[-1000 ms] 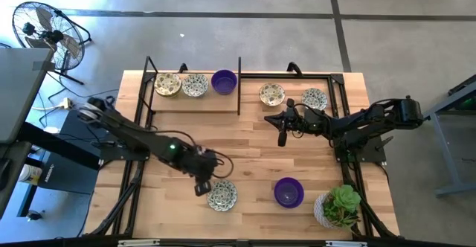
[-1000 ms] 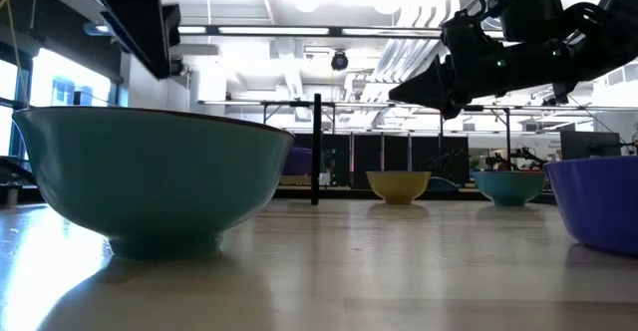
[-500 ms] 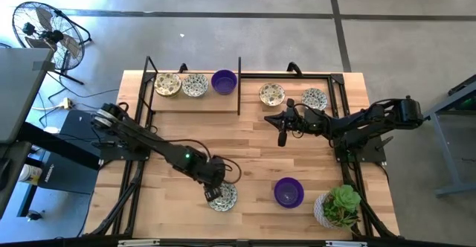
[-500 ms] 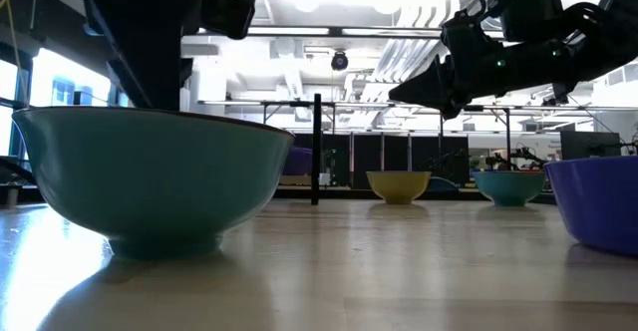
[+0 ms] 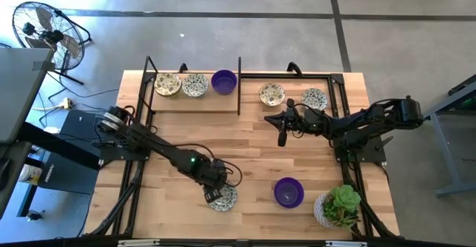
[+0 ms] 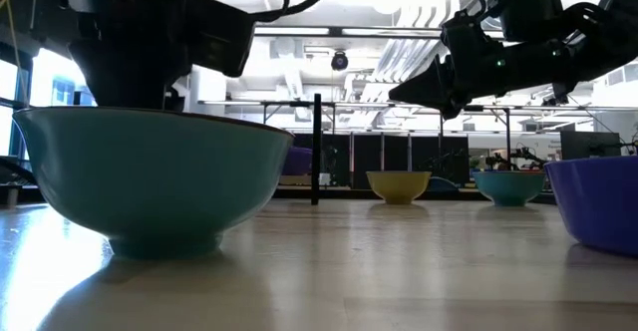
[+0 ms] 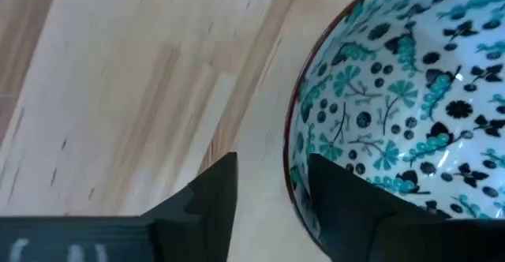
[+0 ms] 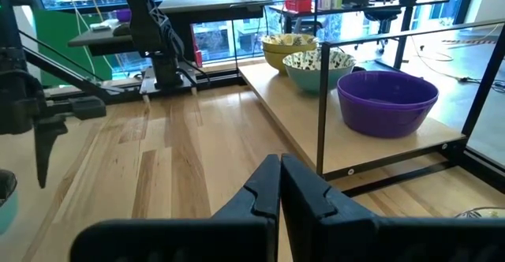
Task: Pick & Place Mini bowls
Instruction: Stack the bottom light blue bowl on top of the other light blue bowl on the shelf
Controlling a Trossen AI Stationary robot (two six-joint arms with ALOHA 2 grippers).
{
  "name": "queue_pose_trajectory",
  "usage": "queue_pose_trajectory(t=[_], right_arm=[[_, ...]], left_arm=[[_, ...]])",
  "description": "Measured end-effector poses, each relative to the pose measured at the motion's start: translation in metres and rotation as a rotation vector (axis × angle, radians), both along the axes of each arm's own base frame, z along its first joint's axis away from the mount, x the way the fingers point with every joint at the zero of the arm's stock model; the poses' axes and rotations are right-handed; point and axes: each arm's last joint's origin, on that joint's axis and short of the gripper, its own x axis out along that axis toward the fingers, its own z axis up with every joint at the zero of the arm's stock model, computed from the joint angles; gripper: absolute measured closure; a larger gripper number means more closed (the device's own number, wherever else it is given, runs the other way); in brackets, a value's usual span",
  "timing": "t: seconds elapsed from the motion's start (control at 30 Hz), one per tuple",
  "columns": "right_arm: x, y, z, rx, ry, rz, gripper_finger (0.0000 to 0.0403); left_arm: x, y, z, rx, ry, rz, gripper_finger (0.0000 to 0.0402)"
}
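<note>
A patterned mini bowl (image 5: 223, 197) with a teal outside (image 6: 150, 176) stands near the table's near edge. My left gripper (image 5: 216, 195) is open and reaches down over its left rim. In the left wrist view (image 7: 272, 187) one finger stands outside the rim (image 7: 293, 167) and one inside the bowl. A purple bowl (image 5: 288, 192) sits to its right. My right gripper (image 5: 282, 137) is shut (image 8: 278, 185) and hangs above the table's middle right, touching nothing. My left gripper comes at the bowl from above, pointing down, with its rim (image 7: 290, 191) between the two open fingers, one finger (image 7: 347, 207) inside and one outside. Whether either finger touches the rim, I cannot tell. The bowl stands upright on the table.
A raised shelf at the far left carries a cream bowl (image 5: 167, 84), a patterned bowl (image 5: 195, 85) and a purple bowl (image 5: 224, 81). Two patterned bowls (image 5: 271, 94) (image 5: 314, 98) sit at the far right. A potted plant (image 5: 338, 206) stands at the near right corner.
My left gripper has moved toward the table's right and near edges and come down over the patterned bowl's rim. The bowl has stayed where it was. My right arm has kept still.
</note>
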Motion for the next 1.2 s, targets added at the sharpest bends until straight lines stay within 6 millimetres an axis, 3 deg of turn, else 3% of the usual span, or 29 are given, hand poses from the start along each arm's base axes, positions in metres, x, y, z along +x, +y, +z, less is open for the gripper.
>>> queue_pose_trajectory(t=[0.27, 0.47, 0.7, 0.9, 1.03, 1.2], right_arm=[[0.0, 0.0, 0.0, 0.0, 0.0, 0.0, 0.0402], [0.0, 0.0, 0.0, 0.0, 0.0, 0.0, 0.0402], [0.0, 0.0, 0.0, 0.0, 0.0, 0.0, 0.0402], [0.0, 0.0, 0.0, 0.0, 0.001, -0.001, 0.0402], [0.0, 0.0, 0.0, 0.0, 0.001, 0.0, 0.0402], [0.0, 0.0, 0.0, 0.0, 0.001, 0.0, 0.0402]], left_arm=[[0.002, 0.012, 0.007, 0.007, -0.005, -0.022, 0.0388], [-0.006, 0.047, 0.026, 0.124, 0.056, -0.039, 0.0388], [-0.021, 0.116, 0.058, 0.262, 0.076, 0.003, 0.0392], [-0.027, 0.163, 0.038, 0.249, 0.12, 0.004, 0.0396], [-0.036, 0.18, 0.021, 0.232, 0.134, 0.02, 0.0396], [-0.053, 0.191, 0.018, 0.218, 0.088, 0.049, 0.0396]])
